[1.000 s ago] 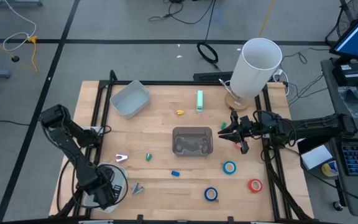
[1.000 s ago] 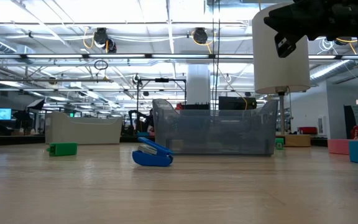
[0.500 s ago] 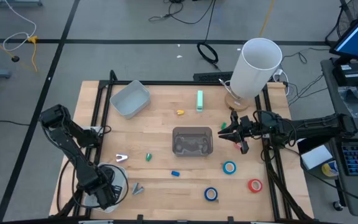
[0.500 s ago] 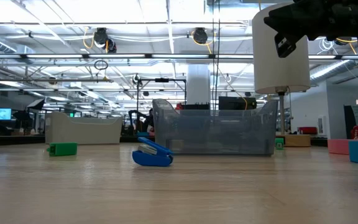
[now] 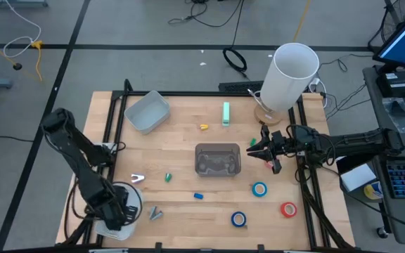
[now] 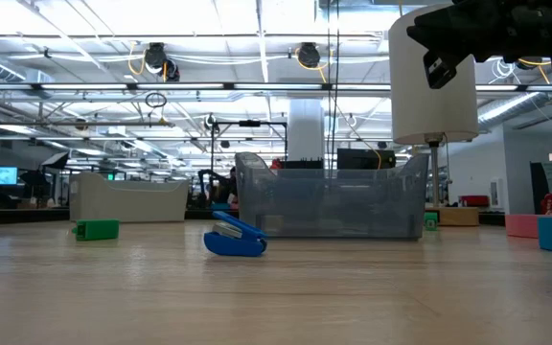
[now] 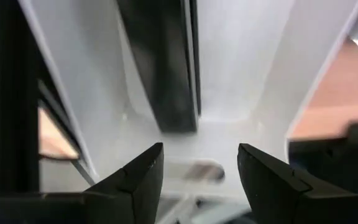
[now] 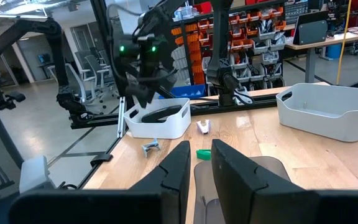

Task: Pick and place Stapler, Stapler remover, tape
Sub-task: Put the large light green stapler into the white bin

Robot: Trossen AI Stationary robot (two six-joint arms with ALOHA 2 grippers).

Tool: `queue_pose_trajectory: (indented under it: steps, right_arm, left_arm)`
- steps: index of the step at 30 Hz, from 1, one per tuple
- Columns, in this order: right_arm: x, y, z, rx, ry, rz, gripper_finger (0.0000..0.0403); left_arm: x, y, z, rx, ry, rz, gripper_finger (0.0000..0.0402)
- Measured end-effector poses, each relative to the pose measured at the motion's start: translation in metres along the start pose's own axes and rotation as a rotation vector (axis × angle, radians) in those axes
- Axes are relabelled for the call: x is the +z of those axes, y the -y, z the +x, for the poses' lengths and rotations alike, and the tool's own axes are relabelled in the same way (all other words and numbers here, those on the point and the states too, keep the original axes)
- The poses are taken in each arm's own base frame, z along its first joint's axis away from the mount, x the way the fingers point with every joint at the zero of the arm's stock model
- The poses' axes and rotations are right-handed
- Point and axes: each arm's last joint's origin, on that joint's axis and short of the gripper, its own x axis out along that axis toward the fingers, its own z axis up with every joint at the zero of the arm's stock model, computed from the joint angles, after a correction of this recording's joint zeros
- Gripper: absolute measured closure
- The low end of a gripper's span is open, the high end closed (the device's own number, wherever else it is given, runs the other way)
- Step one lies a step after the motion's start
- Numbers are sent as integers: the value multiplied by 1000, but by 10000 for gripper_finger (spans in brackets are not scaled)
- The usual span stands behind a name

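I see three tape rolls near the counter's front right corner: a light blue ring (image 5: 259,188), a darker blue ring (image 5: 239,219) closer to the front edge, and a red ring (image 5: 288,209) nearest the right edge, all lying flat with open centres. A small blue stapler (image 6: 235,237) sits just in front of the clear bin (image 5: 217,159) at the counter's middle. My right tool (image 5: 253,151) hovers beside the bin's right side, fingers nearly closed with only a thin gap and nothing between them. My left tool (image 7: 194,180) is spread open over a white tray (image 5: 128,204) at the front left corner. The counter (image 5: 188,137) is pale wood; beyond it, a bright workshop with ceiling lights.
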Motion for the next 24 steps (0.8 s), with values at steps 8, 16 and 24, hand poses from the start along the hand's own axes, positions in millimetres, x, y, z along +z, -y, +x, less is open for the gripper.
queue_pose_trajectory:
  steps: [8,16,24]
  right_arm:
    - [0,0,0,0,0,0,344]
    - [0,1,0,-29,6,0,344]
    - [3,4,0,-153,54,61,344]
  left_arm:
    - [9,-5,-35,-221,0,-25,217]
    - [43,14,-69,-560,253,18,234]
    - [93,35,-95,-572,514,201,255]
